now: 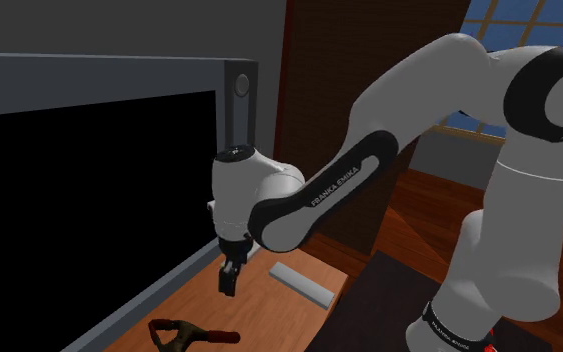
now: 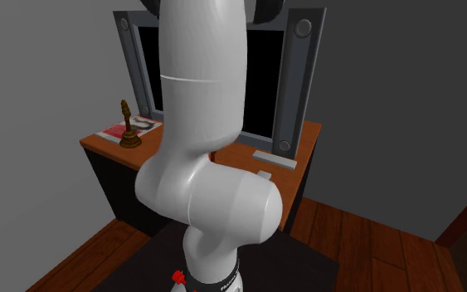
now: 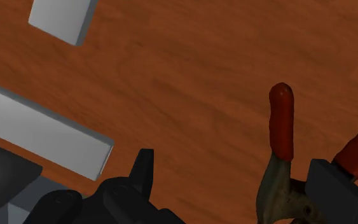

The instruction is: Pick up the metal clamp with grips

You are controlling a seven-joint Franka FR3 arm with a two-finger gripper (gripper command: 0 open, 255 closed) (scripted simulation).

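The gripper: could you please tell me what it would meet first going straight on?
Probably bare wooden tabletop under the open gripper; the red-gripped clamp lies by one finger, which might graze it.

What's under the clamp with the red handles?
The brown wooden table lies under the clamp. Nothing else shows beneath it, but one black finger of the gripper hides part of it.

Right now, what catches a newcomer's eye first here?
The big white arm looms in the middle of the second exterior view. Behind it on the desk stands a wide black screen. On the wood, toward the shoulder view's lower left of the open gripper, lies the red-gripped clamp.
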